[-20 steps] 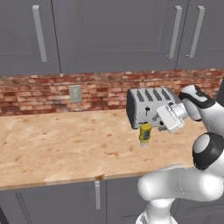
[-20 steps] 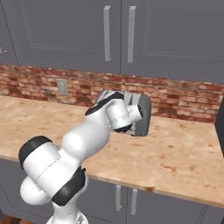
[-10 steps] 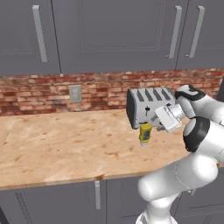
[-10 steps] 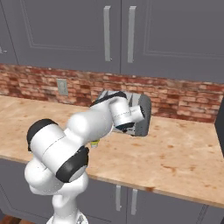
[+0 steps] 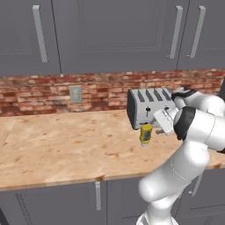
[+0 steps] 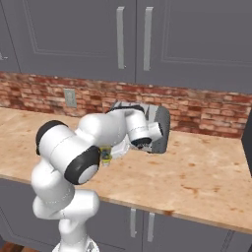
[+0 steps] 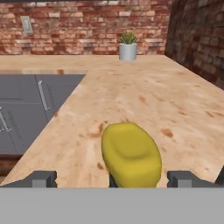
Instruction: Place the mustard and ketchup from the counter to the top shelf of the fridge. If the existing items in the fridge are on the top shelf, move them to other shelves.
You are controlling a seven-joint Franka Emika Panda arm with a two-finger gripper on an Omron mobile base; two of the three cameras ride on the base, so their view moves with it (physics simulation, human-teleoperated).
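Mustard bottle (image 7: 131,154) stands on the tabletop (image 7: 144,100) near the toaster (image 5: 147,107), between the released gripper (image 7: 112,178) fingers. Closing off-centre could tip the squat bottle or squeeze it out sideways.

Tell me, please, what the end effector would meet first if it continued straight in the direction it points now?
Most likely the mustard. In the hand view the bottle sits right of centre between the two open fingertips of the end effector, right ahead. Past it lies bare counter. How near the bottle is cannot be judged exactly.
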